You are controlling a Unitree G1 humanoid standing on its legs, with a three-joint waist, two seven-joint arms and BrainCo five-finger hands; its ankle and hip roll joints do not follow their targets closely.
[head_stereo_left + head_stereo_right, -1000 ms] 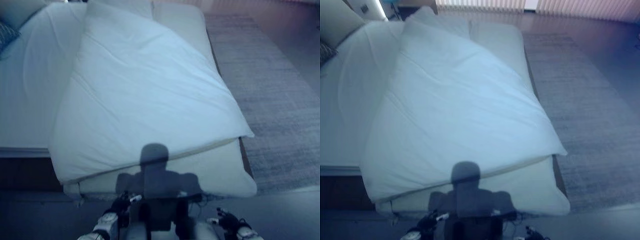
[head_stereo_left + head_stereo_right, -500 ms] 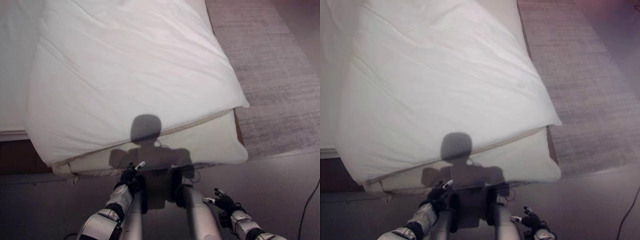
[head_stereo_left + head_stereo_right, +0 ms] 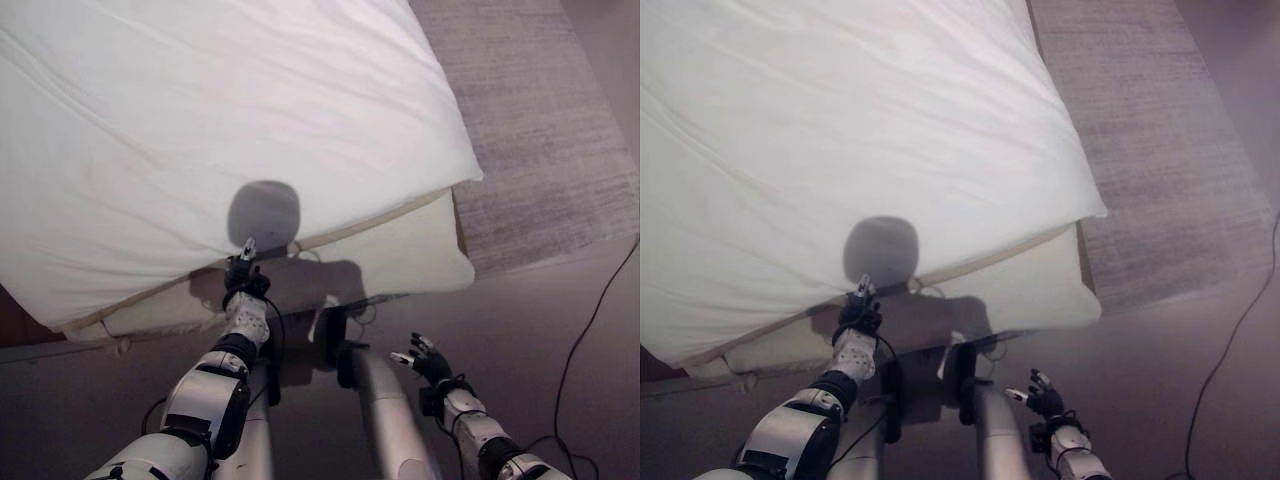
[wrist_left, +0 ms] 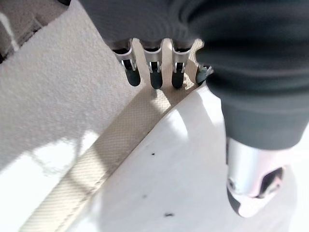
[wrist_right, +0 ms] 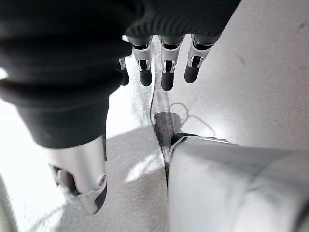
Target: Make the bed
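A white duvet (image 3: 250, 100) lies slanted over the bed, and its near edge stops short of the cream mattress's near edge. My left hand (image 3: 243, 283) reaches up to that near edge, fingers straight. In the left wrist view the fingertips (image 4: 154, 79) hover just short of a beige band (image 4: 96, 159), which runs between textured cream fabric and smooth white cloth; nothing is held. My right hand (image 3: 428, 360) hangs low over the floor to the right of the bed's foot, open and empty, its fingers (image 5: 164, 72) straight.
A grey rug (image 3: 540, 130) lies on the floor along the bed's right side. Bare floor (image 3: 540, 330) spreads in front of the mattress's corner. A strip of the dark brown bed frame (image 3: 8, 310) shows at the far left.
The camera has tilted down and come closer to the bed's foot. My left hand has moved forward to the duvet's near edge. The right hand stays low.
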